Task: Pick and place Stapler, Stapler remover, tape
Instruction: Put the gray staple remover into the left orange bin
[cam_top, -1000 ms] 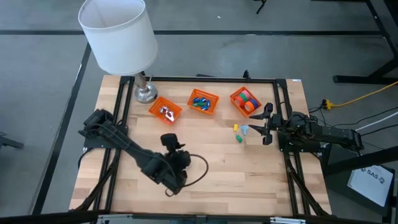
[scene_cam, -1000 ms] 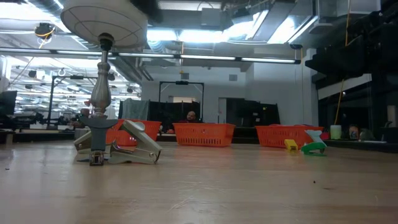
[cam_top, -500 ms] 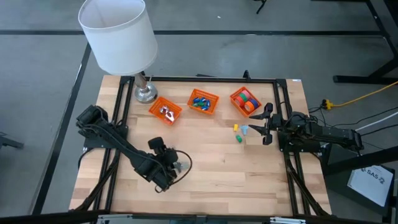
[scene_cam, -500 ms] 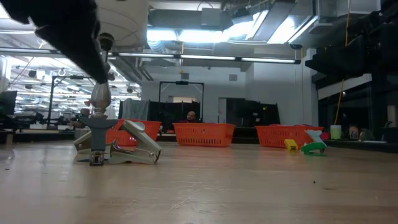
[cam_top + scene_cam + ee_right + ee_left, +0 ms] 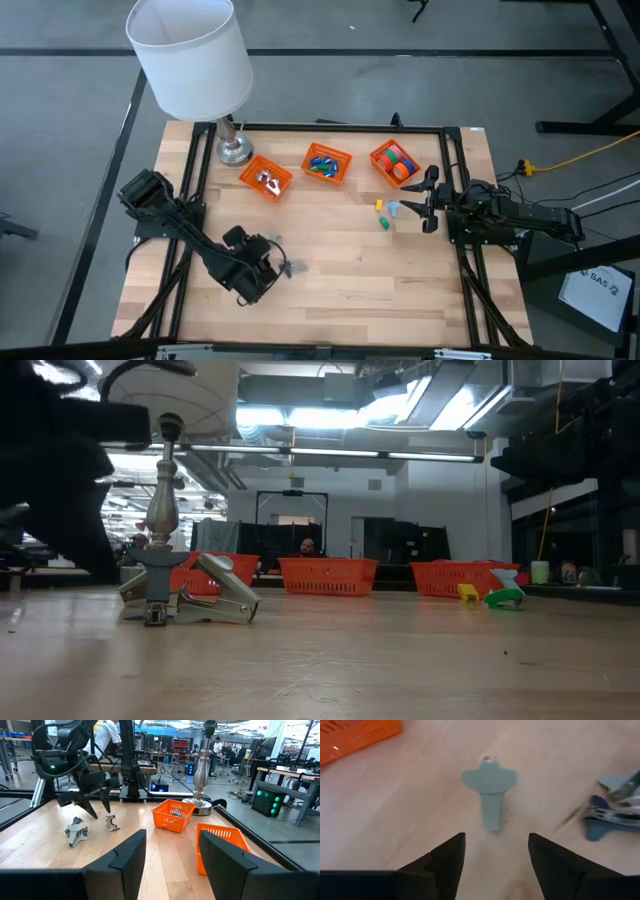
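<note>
Two grey-blue staple removers with flared handles lie on the desk near its front-left, just ahead of the open, empty left gripper, which has backed leftward off them. Three orange baskets line the back edge. At the right edge, the right gripper waits open beside small pieces.

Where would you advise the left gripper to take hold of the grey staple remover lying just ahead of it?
I'd take the narrow stem of the staple remover, coming straight down with the open left gripper. The stem runs in line with the gap between its jaws and is slimmer than the flared head.
</note>
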